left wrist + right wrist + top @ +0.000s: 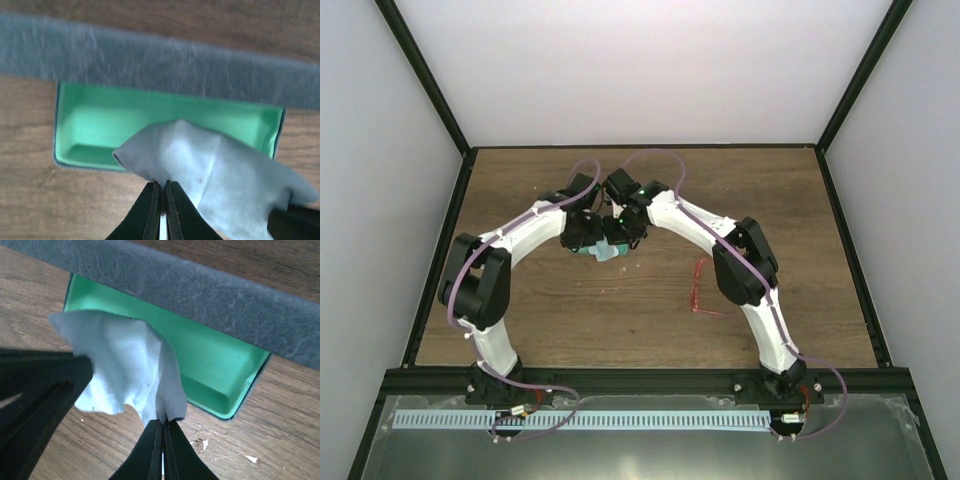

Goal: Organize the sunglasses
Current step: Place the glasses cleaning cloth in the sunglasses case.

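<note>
Jaws of left gripper (161, 200) and right gripper (163, 440) both clenched on cloth (210, 170) above open case (100, 130). Red sunglasses (701, 287) lie apart, right of case. Risk: thin pinch slips, cloth bunches over case rim.

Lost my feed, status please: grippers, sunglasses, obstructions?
Left gripper, right gripper both shut on cloth. Sunglasses loose on table. Cloth hangs over open case.

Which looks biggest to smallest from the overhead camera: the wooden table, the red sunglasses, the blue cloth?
1. table
2. sunglasses
3. cloth, though it is bunched and partly hidden, so the last two are unsure.
</note>
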Robot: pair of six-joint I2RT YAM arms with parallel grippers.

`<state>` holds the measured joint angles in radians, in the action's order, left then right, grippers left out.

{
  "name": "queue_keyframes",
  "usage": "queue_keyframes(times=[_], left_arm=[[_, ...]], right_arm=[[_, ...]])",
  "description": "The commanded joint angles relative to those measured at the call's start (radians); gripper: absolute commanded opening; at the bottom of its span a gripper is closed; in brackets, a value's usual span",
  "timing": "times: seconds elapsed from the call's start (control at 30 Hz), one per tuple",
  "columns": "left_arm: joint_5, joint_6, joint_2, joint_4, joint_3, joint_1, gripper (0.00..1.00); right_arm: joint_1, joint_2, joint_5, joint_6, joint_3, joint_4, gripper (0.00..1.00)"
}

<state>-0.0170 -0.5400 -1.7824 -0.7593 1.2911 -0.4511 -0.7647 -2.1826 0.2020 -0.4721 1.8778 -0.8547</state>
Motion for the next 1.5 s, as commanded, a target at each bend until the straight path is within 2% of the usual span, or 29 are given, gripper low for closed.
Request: queue_keyframes(times=[0.0,0.4,0.8,1.07,1.47], left_arm=[[0.034,0.059,-0.056,0.022,0.077,0.03,0.04],[0.074,0.158,-0.162,-0.028,0.212,0.088,0.04],[0.106,0.179,-0.136,0.002,0.148,0.096,0.04],[0.079,0.181,-0.123,0.014,0.106,0.096,0.04],[0.071,0.172,-0.102,0.026,0.121,0.096,0.04]], right_arm=[[0.005,-0.033,0.035,0.025,0.052,-0.033,0.01],[0.035,-0.095,0.063,0.036,0.131,-0.053,0.01],[0.056,-0.083,0.025,0.042,0.101,-0.049,0.01],[0.056,-0.092,0.032,0.041,0.084,-0.041,0.01],[0.056,-0.079,-0.006,0.053,0.072,-0.044,0.01]])
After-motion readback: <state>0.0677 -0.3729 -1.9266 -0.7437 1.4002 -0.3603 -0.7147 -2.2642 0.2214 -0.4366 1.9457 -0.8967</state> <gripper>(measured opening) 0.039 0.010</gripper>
